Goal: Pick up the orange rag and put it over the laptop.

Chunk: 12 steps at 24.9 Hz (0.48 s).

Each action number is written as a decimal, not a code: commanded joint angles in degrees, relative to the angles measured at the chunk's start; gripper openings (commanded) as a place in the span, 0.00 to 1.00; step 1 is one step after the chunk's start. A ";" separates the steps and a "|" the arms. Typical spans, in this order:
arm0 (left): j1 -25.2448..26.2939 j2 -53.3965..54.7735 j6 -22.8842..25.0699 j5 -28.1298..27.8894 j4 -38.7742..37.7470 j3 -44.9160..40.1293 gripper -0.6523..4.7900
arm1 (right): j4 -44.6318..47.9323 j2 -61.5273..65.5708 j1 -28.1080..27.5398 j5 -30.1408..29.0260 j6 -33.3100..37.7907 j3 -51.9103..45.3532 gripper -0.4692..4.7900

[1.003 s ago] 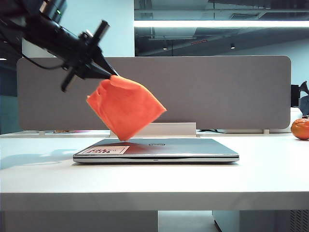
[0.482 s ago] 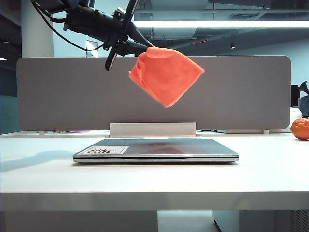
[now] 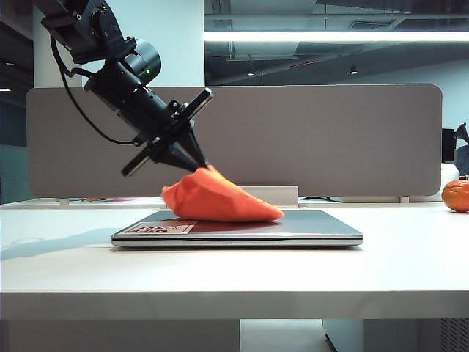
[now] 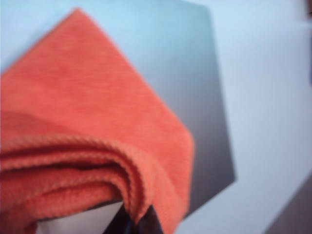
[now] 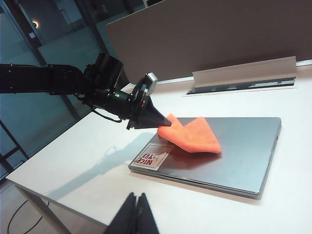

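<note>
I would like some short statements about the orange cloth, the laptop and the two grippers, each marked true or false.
1. The bright orange soft rag lies on the closed silver-grey laptop. True.
2. The left gripper has let go of the rag. False: it is shut on one corner.
3. The rag covers the whole lid. False: only part, near the white-and-red sticker.
4. The right gripper is shut, away from the laptop. True.

A: Finish on the orange rag [image 4: 92, 122]?
B: Soft fleecy cloth, matt, corded stitched hem, pinched in my left gripper [image 3: 199, 163].
A: And the laptop [image 5: 243, 146]?
B: Smooth brushed silver-grey metal, slight sheen. Sticker [image 5: 152, 156] glossy paper. Table [image 3: 234, 275] matt white. My right gripper [image 5: 137, 214] black.
</note>
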 commanded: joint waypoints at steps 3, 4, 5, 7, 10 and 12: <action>0.11 -0.33 5.01 -7.37 -7.72 0.24 0.11 | 0.96 -0.15 0.02 -0.09 -0.04 0.28 0.08; 0.11 -0.35 5.79 -8.02 -9.92 0.24 0.11 | 0.96 -0.15 0.02 -0.09 -0.04 0.28 0.08; 0.11 -0.35 5.86 -8.02 -11.34 0.24 0.11 | 0.96 -0.15 0.02 -0.09 -0.04 0.28 0.08; 0.11 -0.37 6.47 -7.85 -14.34 0.24 0.11 | 0.96 -0.15 0.00 -0.09 -0.04 0.28 0.08; 0.11 -0.37 7.32 -10.60 -15.93 0.24 0.11 | 0.98 -0.15 0.00 -0.09 -0.04 0.28 0.08; 0.11 -0.37 7.37 -13.44 -16.68 0.24 0.11 | 0.96 -0.15 0.02 -0.09 -0.04 0.28 0.08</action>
